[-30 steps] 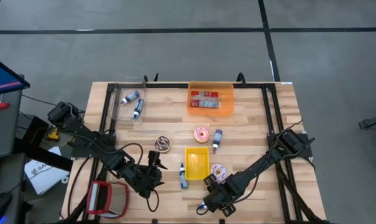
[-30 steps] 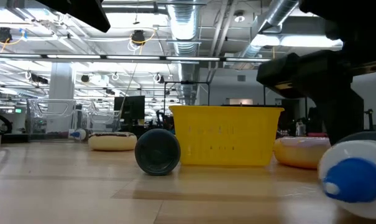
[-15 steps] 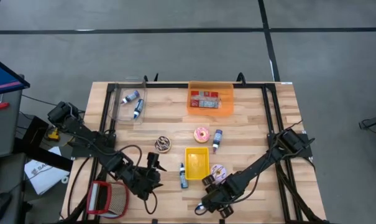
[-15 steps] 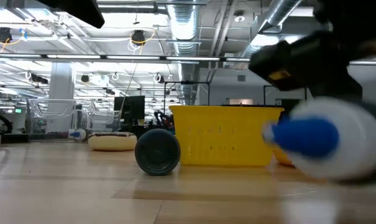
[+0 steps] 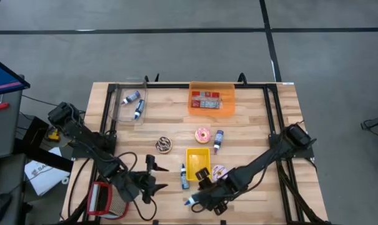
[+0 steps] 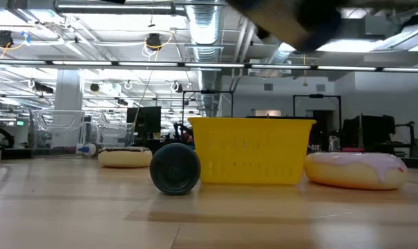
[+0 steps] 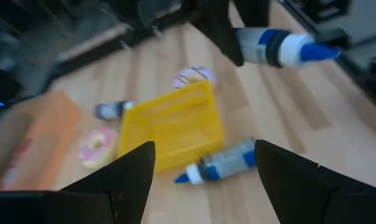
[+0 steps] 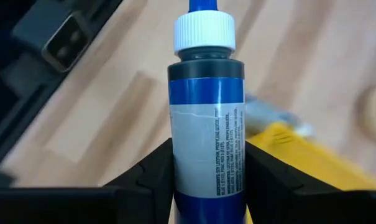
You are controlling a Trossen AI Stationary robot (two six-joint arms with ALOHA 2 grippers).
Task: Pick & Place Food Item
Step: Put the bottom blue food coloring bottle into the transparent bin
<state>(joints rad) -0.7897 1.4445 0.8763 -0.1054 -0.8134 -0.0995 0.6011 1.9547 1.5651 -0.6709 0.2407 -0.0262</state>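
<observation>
Near the front edge of the wooden bench [image 5: 251, 119], the right gripper [image 5: 199, 197] is clamping a blue-capped bottle [image 8: 206, 106] between its two fingers, the bottle's label facing the wrist camera and its nozzle [image 5: 187, 202] pointing toward the left arm. In the low view only a dark blur of that arm is crossing the top, so the bottle is being held clear of the bench. Just beside it on the left, the left gripper [image 5: 152, 176] is hovering with its fingers [image 7: 122, 180] spread wide and nothing between them, next to a red-framed mesh basket [image 5: 106, 199] at the bench's near left corner. A little farther in, the yellow bin [image 5: 198, 160] is standing open, with a second bottle [image 5: 184, 177] lying against its left side and a white-iced doughnut [image 5: 218, 171] just to its right. Beyond these, a chocolate doughnut [image 5: 164, 145], a pink doughnut [image 5: 202, 134] and another bottle [image 5: 218, 140] are lying in a loose row with bare wood between them. At the far edge, an orange bin [image 5: 211, 100] is sitting mid-bench and a clear tray [image 5: 117, 103] is holding two bottles [image 5: 134, 103] at the left.
</observation>
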